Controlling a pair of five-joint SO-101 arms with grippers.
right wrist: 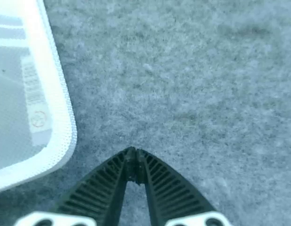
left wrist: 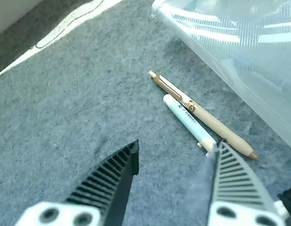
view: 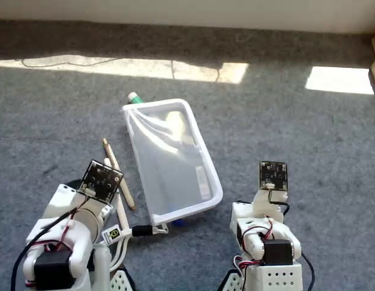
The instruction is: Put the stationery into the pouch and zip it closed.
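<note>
Pens show best from the left wrist: a beige pen point(left wrist: 201, 114) and a shorter white pen point(left wrist: 188, 121) lie side by side, touching, on the grey carpet point(left wrist: 65, 94), just beside the long side of the pouch point(left wrist: 239, 56). The left gripper point(left wrist: 177, 146) hangs over them with its jaws spread wide, one tip above the white pen's end.

The high view adds a green-capped marker point(view: 134, 96) at the pouch's far corner, inside or behind it I cannot tell, and something blue point(view: 178, 222) peeking from under its near edge.

In the right wrist view, the right gripper point(right wrist: 134, 153) has its jaws pressed together on nothing, over carpet just beside the pouch's near corner.

The pouch is a clear, white-edged rectangle lying flat and slightly skewed around the carpet's middle, ahead of the two arms, with a label showing through. Sunlit patches point(view: 338, 79) cross the carpet's far edge below a pale wall point(view: 235, 12).
</note>
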